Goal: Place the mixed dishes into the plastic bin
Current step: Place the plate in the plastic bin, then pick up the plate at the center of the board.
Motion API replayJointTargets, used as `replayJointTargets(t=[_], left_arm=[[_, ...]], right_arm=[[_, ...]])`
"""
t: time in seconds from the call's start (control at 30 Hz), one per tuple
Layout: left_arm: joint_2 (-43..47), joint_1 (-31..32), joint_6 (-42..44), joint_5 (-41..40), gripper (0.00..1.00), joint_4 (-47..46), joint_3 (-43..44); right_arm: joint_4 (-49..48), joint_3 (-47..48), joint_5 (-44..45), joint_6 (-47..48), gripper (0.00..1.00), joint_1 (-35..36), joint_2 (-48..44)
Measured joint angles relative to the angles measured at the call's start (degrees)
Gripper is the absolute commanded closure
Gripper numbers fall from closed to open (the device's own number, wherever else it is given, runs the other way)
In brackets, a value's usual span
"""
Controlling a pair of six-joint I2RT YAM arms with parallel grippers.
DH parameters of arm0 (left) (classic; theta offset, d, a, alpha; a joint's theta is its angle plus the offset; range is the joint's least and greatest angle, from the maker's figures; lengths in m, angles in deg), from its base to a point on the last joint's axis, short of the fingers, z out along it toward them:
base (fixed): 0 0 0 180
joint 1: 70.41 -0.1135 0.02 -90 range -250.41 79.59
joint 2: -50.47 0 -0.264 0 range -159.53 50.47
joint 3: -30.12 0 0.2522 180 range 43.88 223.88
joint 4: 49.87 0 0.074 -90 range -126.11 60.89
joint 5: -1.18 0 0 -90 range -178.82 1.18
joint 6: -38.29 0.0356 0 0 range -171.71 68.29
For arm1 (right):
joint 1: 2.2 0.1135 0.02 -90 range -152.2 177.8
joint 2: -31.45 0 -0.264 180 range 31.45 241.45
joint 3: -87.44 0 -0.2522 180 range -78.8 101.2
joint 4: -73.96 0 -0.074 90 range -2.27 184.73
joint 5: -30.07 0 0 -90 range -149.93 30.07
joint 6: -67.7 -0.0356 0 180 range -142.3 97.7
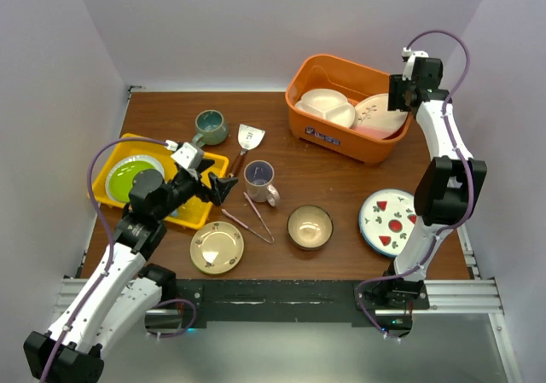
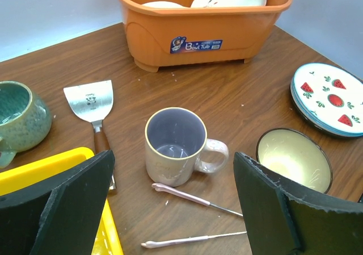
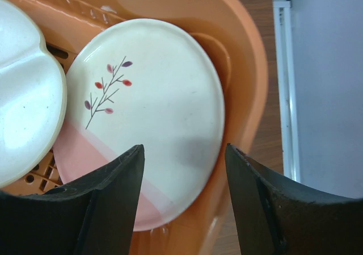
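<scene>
Your right gripper (image 3: 182, 150) hung over the bin (image 1: 309, 83) at the table's far edge, fingers apart and holding nothing, close to the bin's right wall. Beneath it lay the floral plate (image 3: 153, 113), leaning on that wall just beside the divided plate (image 3: 22, 96). It was cream, with one pink band and a twig of red and purple leaves. Your left gripper (image 2: 171, 157) gaped empty, facing the mug (image 2: 173, 141), which stood upright on bare wood between spatula (image 2: 89, 100) and bowl (image 2: 295, 161).

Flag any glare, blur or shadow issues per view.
Top external: even light, sharp throughout. Left wrist: lavender mug crisp, pale sheen on the far table. Right wrist: glare on the white divided plate, faint shadow patch on the pink floral plate.
</scene>
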Motion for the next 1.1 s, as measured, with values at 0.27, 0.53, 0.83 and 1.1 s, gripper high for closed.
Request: replayJointTargets(t=[0.27, 0.53, 0.83, 1.1], left_arm=[[0.48, 0.00, -0.81, 0.61, 0.08, 0.00, 0.02], [-3.28, 0.00, -8.20, 5.55, 0.09, -0.04, 3.52], [-7.58, 10.16, -13.25, 2.38, 0.11, 3.08, 11.26], [-17.27, 29.53, -13.79, -13.88, 0.11, 11.04, 19.12]], right_arm=[[-0.50, -4.66, -2.97, 0.31, 0.31, -0.26, -9.38], [1.62, -15.30, -22.21, 4.70, 0.24, -0.26, -25.97], [6.82, -26.45, -42.05, 13.25, 0.24, -0.26, -41.31], [13.27, -36.35, -53.33, 20.96, 0.19, -0.26, -44.76]])
